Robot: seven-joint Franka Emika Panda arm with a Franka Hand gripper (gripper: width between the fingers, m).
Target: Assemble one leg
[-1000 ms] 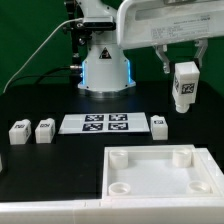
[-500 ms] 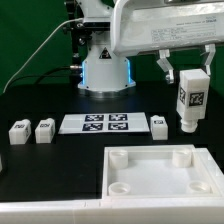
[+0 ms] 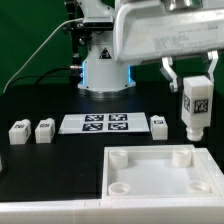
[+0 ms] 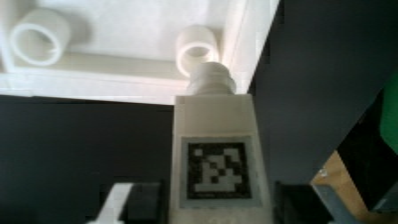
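Observation:
My gripper (image 3: 190,72) is shut on a leg (image 3: 195,107), a white block with a black-and-white tag, held upright in the air above the far right corner of the large white tray piece (image 3: 150,190). In the wrist view the held leg (image 4: 217,150) points its round tip toward a corner socket (image 4: 198,42) of the tray piece (image 4: 125,75). Three more legs lie on the black table: two at the exterior view's left (image 3: 19,131) (image 3: 44,130) and one (image 3: 158,125) just right of the marker board.
The marker board (image 3: 96,124) lies flat behind the tray piece. The robot base (image 3: 105,70) stands at the back centre. A second socket (image 4: 47,38) shows in the wrist view. A white ledge (image 3: 40,214) runs along the front.
The gripper has carried the leg toward the exterior view's right and slightly lower, closer to the tray piece's far right corner.

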